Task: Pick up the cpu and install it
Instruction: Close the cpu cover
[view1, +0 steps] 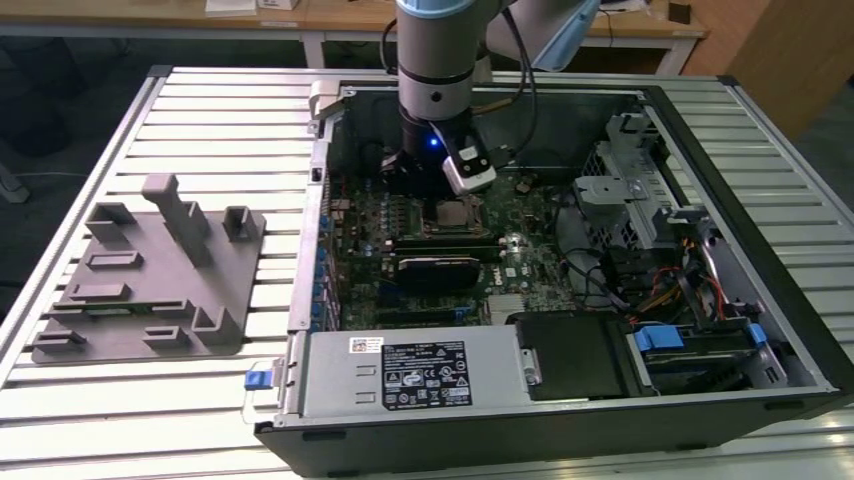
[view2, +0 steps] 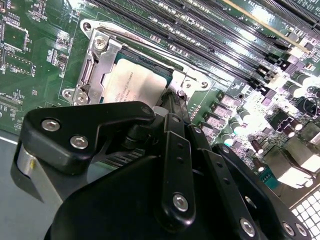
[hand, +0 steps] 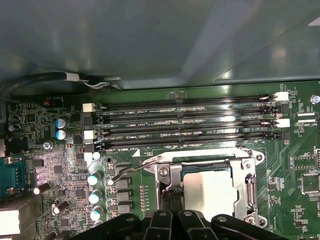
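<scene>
The cpu (hand: 207, 192) lay flat inside the socket (hand: 167, 175), with its shiny grey top facing up. The socket's metal frame sat around the cpu, and the frame's lid was not folded down over it. The socket was on the green board inside the open computer case (view1: 694, 130).

The gripper (hand: 173, 192) hung right over the socket, at one edge of the cpu. Its two thin fingers (hand: 169, 197) were close together, with nothing held between them as far as I could see. Their tips were down by the edge of the cpu, where it met the frame. I could not tell if they touched it.

The long memory slots (hand: 185, 122) ran just beside the socket. The grey tray (view1: 147, 290) sat well away from the socket, outside the case.

I think the cpu would be very light, and stiff like a little tile. Its metal top looked smooth, so it could slip. The underside and the tiny pins in the socket are likely easy to hurt. So the best place to hold it would be two opposite edges on the dark green rim, keeping it flat and not pushing hard.
</scene>
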